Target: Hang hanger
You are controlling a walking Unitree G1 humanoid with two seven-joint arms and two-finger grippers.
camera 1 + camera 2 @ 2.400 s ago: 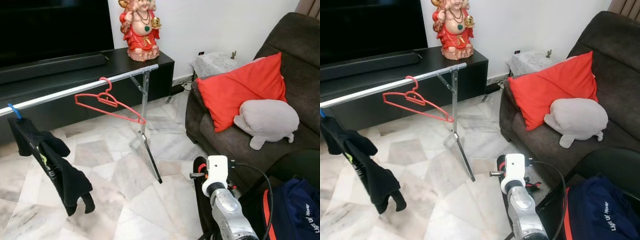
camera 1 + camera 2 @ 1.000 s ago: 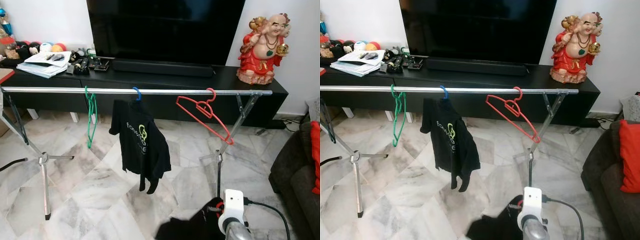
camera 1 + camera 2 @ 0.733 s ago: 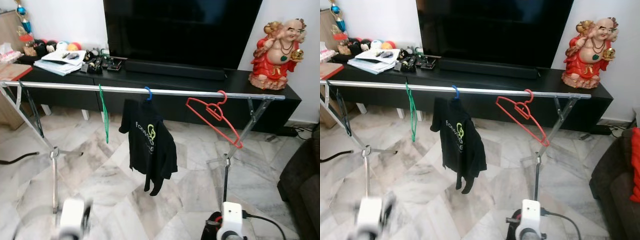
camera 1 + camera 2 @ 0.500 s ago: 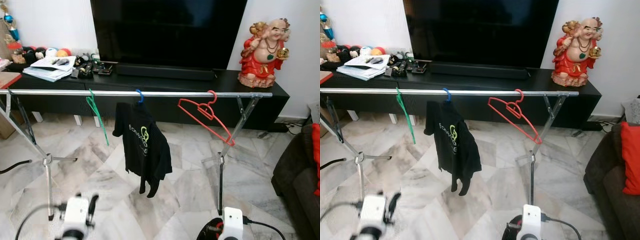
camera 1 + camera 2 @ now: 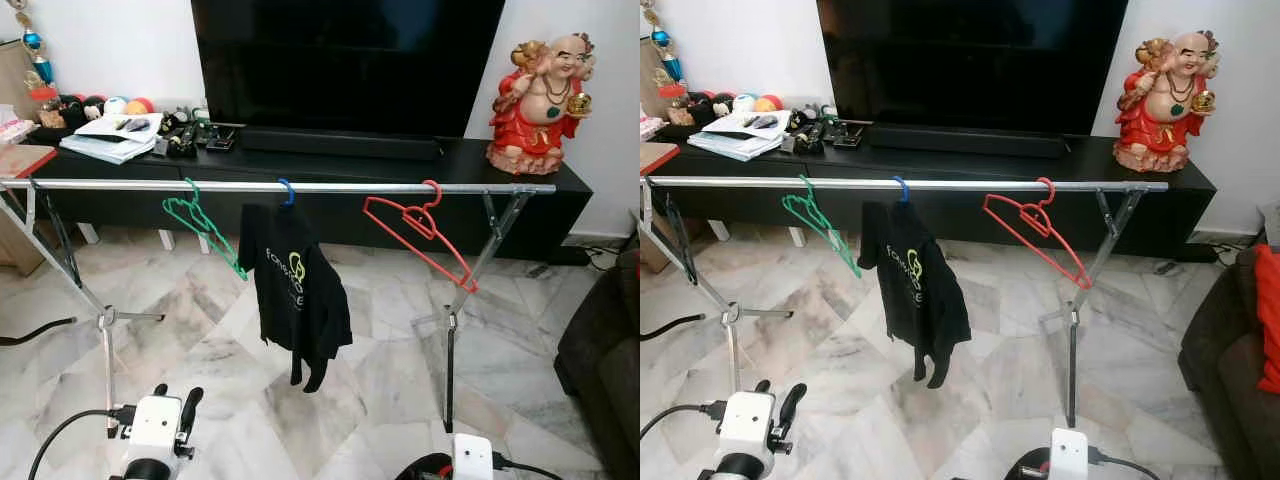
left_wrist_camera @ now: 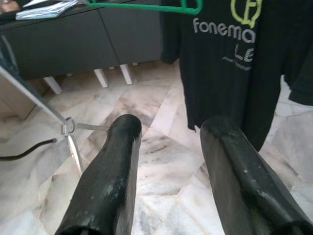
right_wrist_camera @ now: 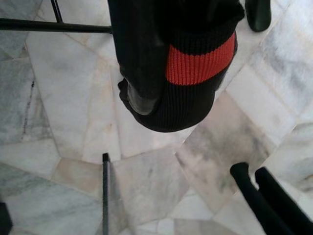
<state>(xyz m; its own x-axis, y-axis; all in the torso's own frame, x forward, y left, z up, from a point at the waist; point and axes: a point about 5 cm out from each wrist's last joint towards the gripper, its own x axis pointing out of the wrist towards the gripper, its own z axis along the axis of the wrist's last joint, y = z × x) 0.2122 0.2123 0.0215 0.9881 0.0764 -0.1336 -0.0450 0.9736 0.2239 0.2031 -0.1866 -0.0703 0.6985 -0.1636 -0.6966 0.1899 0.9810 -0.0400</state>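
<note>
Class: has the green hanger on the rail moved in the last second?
Yes. The green hanger now swings out towards the black shirt; a second ago it hung straight down from the rail.

The green hanger (image 5: 204,229) now swings up tilted on the rail (image 5: 330,187), where half a second ago it hung almost straight down. The left gripper (image 6: 168,128), blurred and low before, sits sharper at the frame's bottom, fingers spread.
</note>
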